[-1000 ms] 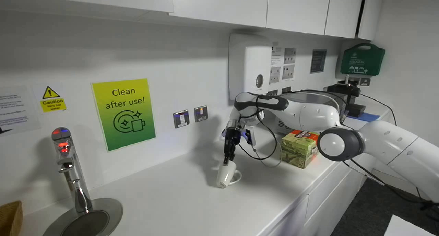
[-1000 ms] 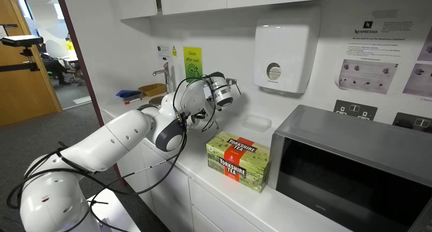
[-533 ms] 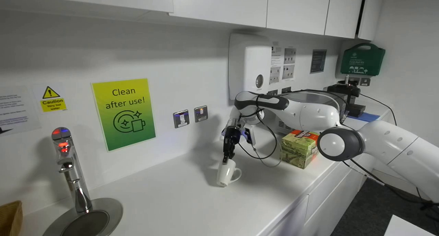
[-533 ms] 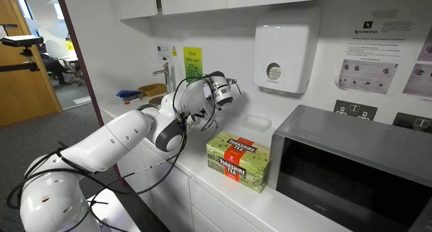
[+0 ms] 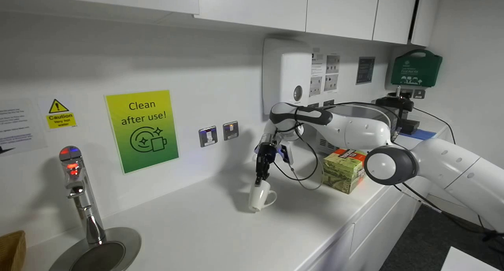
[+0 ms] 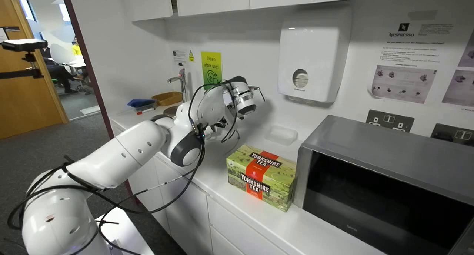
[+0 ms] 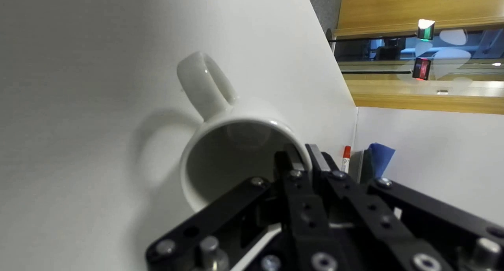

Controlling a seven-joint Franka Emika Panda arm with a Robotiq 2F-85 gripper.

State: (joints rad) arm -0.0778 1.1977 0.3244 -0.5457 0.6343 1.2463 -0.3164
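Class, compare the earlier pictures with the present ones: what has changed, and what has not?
The tool and the white mug gripped at its rim rose slightly together; nothing was taken hold of or let go. The Yorkshire Tea box, microwave and chrome tap stayed put.

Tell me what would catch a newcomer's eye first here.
The white arm stretches over the counter, its gripper pinching a white mug by the rim. A yellow-green "Clean after use!" sign hangs on the wall near the tap, and a Yorkshire Tea box stands beside the microwave.
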